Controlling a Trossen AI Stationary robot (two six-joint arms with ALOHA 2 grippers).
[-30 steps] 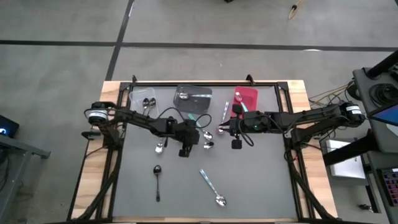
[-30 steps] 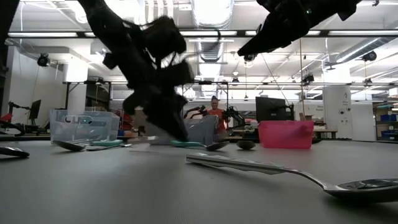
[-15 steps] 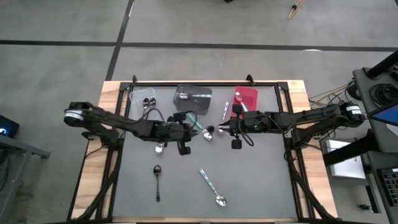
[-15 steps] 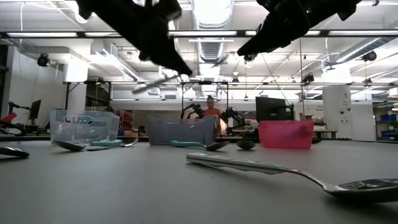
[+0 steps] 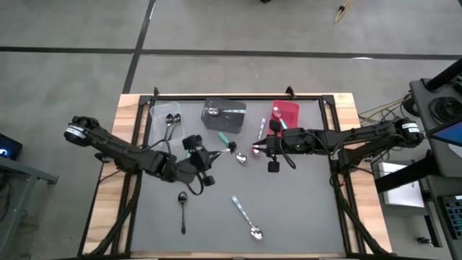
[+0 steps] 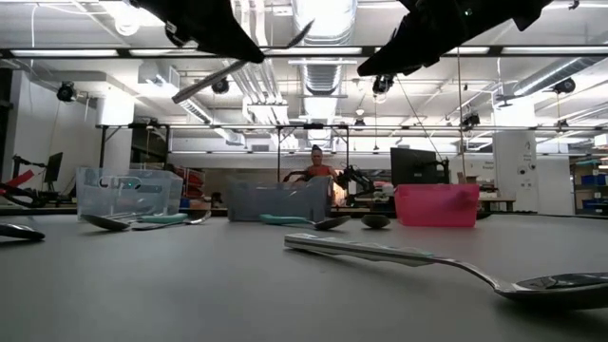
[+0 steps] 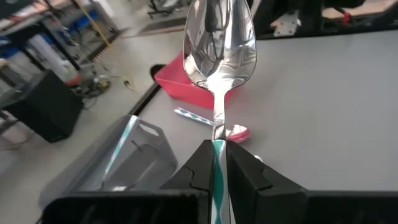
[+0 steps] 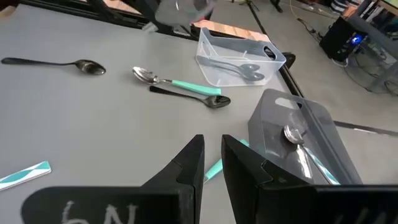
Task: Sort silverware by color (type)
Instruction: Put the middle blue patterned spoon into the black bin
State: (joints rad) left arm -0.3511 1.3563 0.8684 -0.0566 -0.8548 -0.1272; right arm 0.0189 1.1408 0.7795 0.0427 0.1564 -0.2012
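Note:
My left gripper [image 5: 209, 154] hangs over the middle of the table, shut on a spoon [image 7: 220, 43] with a silver bowl and a teal handle. The gripper points toward the red bin [image 7: 186, 84]. The spoon is well above the table in the low view [image 6: 204, 83]. My right gripper [image 5: 255, 150] waits in the air right of centre. Its fingers [image 8: 189, 163] stand a narrow gap apart with nothing between them. More silverware lies on the table: a teal-handled spoon [image 8: 177, 83], a black spoon [image 8: 189, 97] beside it and another black one [image 5: 182, 209]. My left gripper pinches the spoon's teal handle [image 7: 219, 163] between its two fingers. The fingers lie along the handle, and the bowl sticks out ahead of them. They point a little below level, toward the table's far right. The spoon is lifted clear of the table.
Three bins stand along the far edge: a clear bin [image 5: 164, 115] at the left, a dark grey bin [image 5: 224, 113] in the middle and a red bin [image 5: 287, 113] at the right, each with spoons inside. A striped-handled spoon [image 5: 245, 217] lies near the front edge.
My left gripper has risen from among the spoons at table height and drawn back toward the table's left edge. It has tipped from pointing down to nearly level. The teal-handled spoon has gone up with it, lifted clear of the table.

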